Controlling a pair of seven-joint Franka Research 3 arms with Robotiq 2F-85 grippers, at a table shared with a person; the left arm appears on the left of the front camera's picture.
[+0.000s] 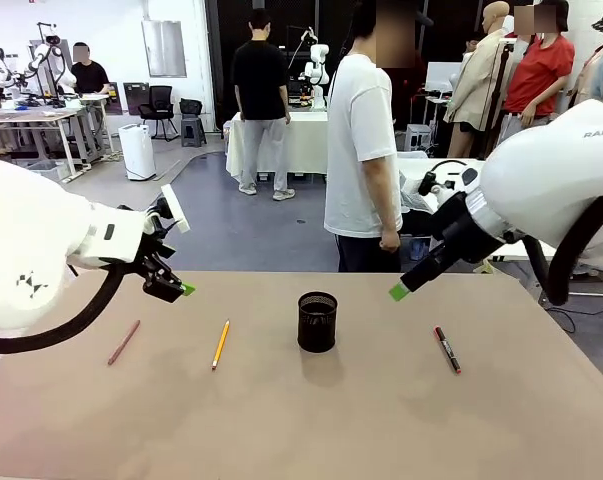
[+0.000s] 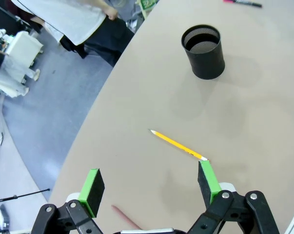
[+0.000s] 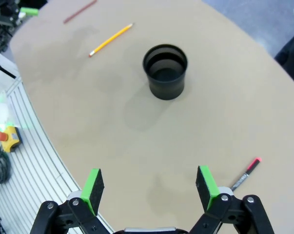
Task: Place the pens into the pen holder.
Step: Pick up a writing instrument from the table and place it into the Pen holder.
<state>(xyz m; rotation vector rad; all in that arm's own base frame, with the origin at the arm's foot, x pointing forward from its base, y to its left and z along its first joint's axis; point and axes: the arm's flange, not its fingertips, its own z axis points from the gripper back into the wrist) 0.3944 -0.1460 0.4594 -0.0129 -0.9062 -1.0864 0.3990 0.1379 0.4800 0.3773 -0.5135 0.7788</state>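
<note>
Front view, three pens (image 1: 123,342) (image 1: 220,344) (image 1: 447,349), one holder (image 1: 317,322), left tool (image 1: 179,287), right tool (image 1: 401,289), both spread, empty

holder (image 1: 317,322): black mesh cup, upright, empty, middle of table (image 1: 311,430), nearer far edge.
pencil (image 1: 220,344): yellow, flat, left of holder, apart.
red pen (image 1: 123,342): flat, nearer left edge.
marker (image 1: 446,349): black, red ends, flat, right of holder.

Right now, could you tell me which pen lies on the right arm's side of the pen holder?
The black marker with red ends; the yellow pencil and dark red pen lie on the other side of the pen holder.
</note>
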